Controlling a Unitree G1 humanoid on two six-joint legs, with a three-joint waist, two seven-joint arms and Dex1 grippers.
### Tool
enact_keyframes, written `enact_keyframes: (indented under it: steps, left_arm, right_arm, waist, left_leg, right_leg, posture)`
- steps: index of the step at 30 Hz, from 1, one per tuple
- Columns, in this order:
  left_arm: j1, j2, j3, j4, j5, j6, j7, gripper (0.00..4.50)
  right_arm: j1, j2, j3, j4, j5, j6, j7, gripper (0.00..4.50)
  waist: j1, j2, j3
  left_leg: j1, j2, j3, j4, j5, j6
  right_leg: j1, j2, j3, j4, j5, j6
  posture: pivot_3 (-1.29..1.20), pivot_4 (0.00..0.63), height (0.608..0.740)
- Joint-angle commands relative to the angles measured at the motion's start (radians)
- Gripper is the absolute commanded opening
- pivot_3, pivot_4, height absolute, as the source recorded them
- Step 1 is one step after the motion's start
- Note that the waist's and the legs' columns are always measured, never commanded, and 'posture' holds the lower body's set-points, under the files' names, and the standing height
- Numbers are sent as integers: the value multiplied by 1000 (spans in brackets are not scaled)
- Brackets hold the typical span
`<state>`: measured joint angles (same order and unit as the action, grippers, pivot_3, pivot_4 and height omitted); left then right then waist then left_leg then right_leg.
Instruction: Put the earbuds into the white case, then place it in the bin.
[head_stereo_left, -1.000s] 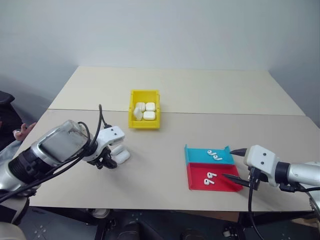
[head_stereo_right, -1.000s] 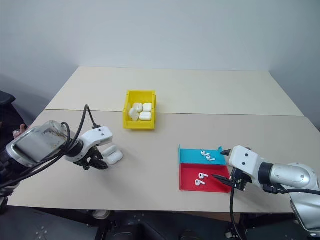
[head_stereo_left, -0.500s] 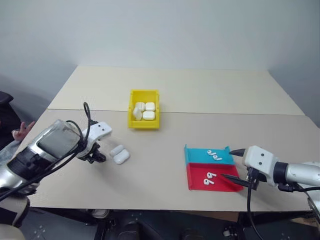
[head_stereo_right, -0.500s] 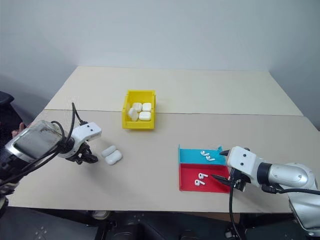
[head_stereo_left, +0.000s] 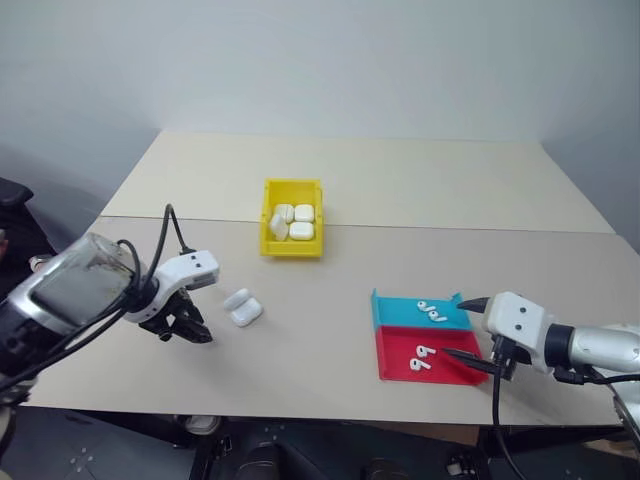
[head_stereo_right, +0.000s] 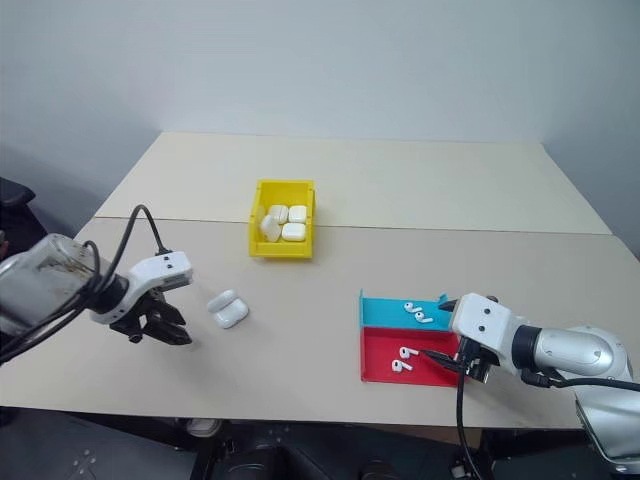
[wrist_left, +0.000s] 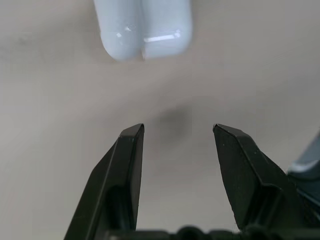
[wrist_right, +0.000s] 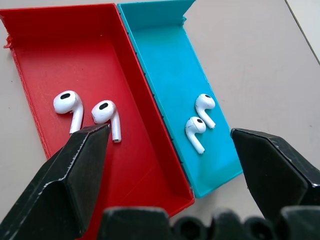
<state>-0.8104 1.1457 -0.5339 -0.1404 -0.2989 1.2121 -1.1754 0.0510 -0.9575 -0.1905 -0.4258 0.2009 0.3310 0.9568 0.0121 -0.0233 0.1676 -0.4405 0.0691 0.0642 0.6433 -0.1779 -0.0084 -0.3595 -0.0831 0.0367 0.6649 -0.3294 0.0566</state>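
Observation:
The white case (head_stereo_left: 242, 306) lies on the table left of centre, its two rounded halves side by side (wrist_left: 143, 27). My left gripper (head_stereo_left: 190, 332) hangs just left of it and nearer the front edge, pointing down, fingers apart with nothing between them and clear of the case. Two earbuds (wrist_right: 87, 114) lie in the red half of a tray (head_stereo_left: 395, 360), and two more earbuds (wrist_right: 199, 120) lie in its teal half. My right gripper (head_stereo_left: 456, 328) is open wide at the tray's right side, empty. The yellow bin (head_stereo_left: 292, 250) stands behind the case.
Several white cases lie inside the bin. A seam between two tabletops runs across beneath the bin. The table's front edge passes close below both grippers. Bare tabletop lies between the case and the tray.
My left gripper has drawn away from the white case, to the left and toward the front edge. The case stays on the table. The right arm has not moved.

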Motion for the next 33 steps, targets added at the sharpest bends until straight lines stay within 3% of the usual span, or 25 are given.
enact_keyframes:
  steps: [1, 13, 22, 30, 33]
  left_arm:
    - [-57, -66, 0, 73, 57, 21, 63, 2371]
    - [-121, -189, -53, 269, 243, -163, 127, 2371]
    - [-224, -343, 9, 416, 232, -57, 154, 2371]
    - [-210, -385, 17, 503, 280, -142, 214, 2371]
    - [-194, -358, 3, 494, 297, -168, 195, 2371]
  right_arm:
    - [1, -4, -14, -28, -4, -10, -10, 4500]
    - [39, -1, -21, -47, -25, -10, -34, 4500]
    - [49, -5, -12, -52, -36, -8, -43, 4500]
    - [52, -6, -15, -53, -41, -8, -45, 4500]
    - [60, -8, -16, -53, -49, -12, -44, 4500]
  waist:
    - [0, 0, 0]
    - [-1, 0, 0]
    - [0, 0, 0]
    - [-9, 0, 0]
    - [-5, 0, 0]
  left_leg:
    - [0, 0, 0, 0, 0, 0]
    - [0, 0, 0, 0, 0, 0]
    - [0, 0, 0, 0, 0, 0]
    - [0, 0, 0, 0, 0, 0]
    - [0, 0, 0, 0, 0, 0]
  right_leg:
    - [0, 0, 0, 0, 0, 0]
    - [0, 0, 0, 0, 0, 0]
    - [0, 0, 0, 0, 0, 0]
    - [0, 0, 0, 0, 0, 0]
    - [0, 0, 0, 0, 0, 0]
  posture:
    - [0, 150, 740]
    - [0, 150, 740]
    - [0, 150, 740]
    - [0, 150, 740]
    - [0, 150, 740]
